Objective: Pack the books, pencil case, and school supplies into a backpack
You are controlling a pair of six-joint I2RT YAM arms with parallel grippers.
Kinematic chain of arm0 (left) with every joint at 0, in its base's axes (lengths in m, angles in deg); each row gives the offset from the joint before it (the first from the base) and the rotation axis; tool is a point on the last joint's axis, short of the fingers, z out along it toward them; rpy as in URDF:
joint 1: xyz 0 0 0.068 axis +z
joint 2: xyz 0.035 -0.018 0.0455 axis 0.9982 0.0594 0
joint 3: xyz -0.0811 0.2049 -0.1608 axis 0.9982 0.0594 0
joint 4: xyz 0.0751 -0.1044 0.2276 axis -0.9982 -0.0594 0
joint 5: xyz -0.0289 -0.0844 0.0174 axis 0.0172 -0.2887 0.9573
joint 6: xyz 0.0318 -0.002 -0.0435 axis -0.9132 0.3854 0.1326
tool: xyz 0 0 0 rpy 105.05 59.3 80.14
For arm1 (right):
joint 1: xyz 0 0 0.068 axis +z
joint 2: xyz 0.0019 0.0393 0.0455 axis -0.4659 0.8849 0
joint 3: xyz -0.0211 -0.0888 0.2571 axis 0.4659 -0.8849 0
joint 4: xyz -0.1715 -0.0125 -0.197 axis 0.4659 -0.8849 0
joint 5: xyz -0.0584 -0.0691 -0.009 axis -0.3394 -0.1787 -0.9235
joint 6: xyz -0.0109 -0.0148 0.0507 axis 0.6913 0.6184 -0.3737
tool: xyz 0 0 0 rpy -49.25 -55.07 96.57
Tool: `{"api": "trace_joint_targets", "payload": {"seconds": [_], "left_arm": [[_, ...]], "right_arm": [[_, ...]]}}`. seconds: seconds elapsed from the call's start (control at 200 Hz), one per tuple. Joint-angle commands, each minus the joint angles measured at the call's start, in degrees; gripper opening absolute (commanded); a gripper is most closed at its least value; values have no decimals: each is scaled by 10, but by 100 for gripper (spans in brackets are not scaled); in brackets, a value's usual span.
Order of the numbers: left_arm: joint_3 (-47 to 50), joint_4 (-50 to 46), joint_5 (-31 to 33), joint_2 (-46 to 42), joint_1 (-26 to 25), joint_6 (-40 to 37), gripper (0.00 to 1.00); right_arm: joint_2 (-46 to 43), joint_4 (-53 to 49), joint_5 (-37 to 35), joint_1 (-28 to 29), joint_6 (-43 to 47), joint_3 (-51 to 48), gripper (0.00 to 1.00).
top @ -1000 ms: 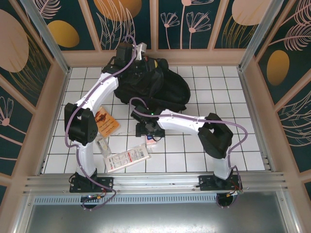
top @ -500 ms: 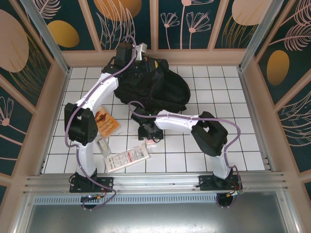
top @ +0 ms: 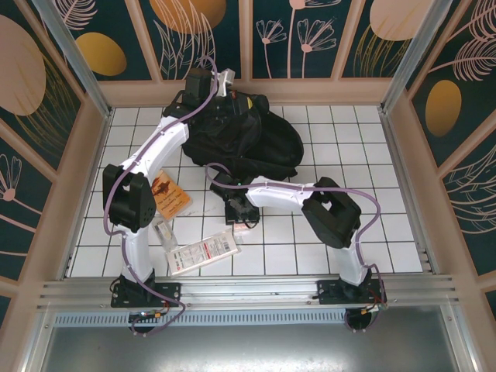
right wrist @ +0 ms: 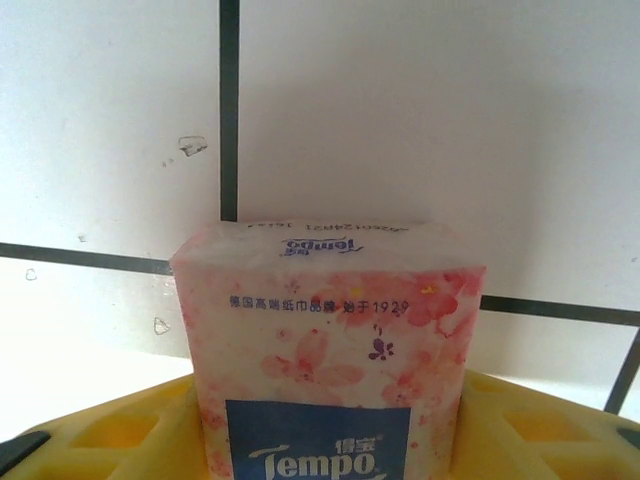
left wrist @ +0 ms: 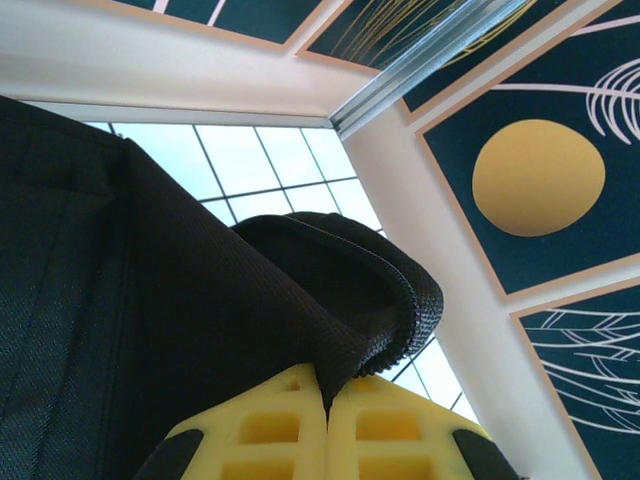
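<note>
Now at the right claw [right wrist: 330, 425]: a pink box [right wrist: 330, 340] printed with blossoms and a blue label stands upright between the two yellow fingers [right wrist: 110, 435], which sit close against its left and right sides. Whether they are squeezing it cannot be told.
Pink box position: on the table, just in front of the backpack's near edge, in the middle of the work area.
Left claw [left wrist: 327, 430]: clenched, with a fold of black backpack fabric pinched between its yellow fingers at the far side of the bag.
Table [top: 349, 232]: white square tiles with dark grout lines, fenced by a pale frame.
Room: walls [top: 325, 31] of dark teal panels painted with pale plant outlines and golden discs.
Backpack [top: 256, 136]: large, black and soft, lying at the far middle of the table; its inside cannot be made out.
Book [top: 169, 194]: thin and orange-brown, flat on the tiles to the left, beside the left arm.
White packet [top: 203, 252]: long, with a red stripe, lying near the front edge, well apart from the backpack.
</note>
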Motion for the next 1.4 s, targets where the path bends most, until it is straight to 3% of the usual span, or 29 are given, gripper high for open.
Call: {"api": "trace_joint_targets", "payload": {"seconds": [0.0,0.205,0.355,0.48,0.646,0.741,0.976,1.241,1.296,1.396], "left_arm": [[-6,45,-12,-15,7,-6,0],[-6,45,-12,-18,8,-8,0],[-6,54,-31,-20,8,7,0],[-3,67,-37,-31,8,23,0],[-10,83,-56,-41,8,54,0],[-13,93,-77,-40,8,79,0],[-15,108,-95,-49,8,122,0],[-52,115,-103,-48,8,159,0],[-61,115,-104,-46,8,165,0],[-72,111,-104,-45,8,166,0]], "right_arm": [[-40,-44,-40,-2,2,0,56],[-203,-70,-94,-42,-7,-12,57],[-324,-17,-41,-140,3,-43,56],[-361,22,-2,-227,14,-50,55],[-319,43,11,-278,32,1,54],[-280,53,-17,-287,37,35,55],[-131,93,10,-309,27,154,55],[26,123,140,-309,-56,305,57],[39,145,167,-310,-77,311,60],[41,185,189,-312,-93,307,82]]}}
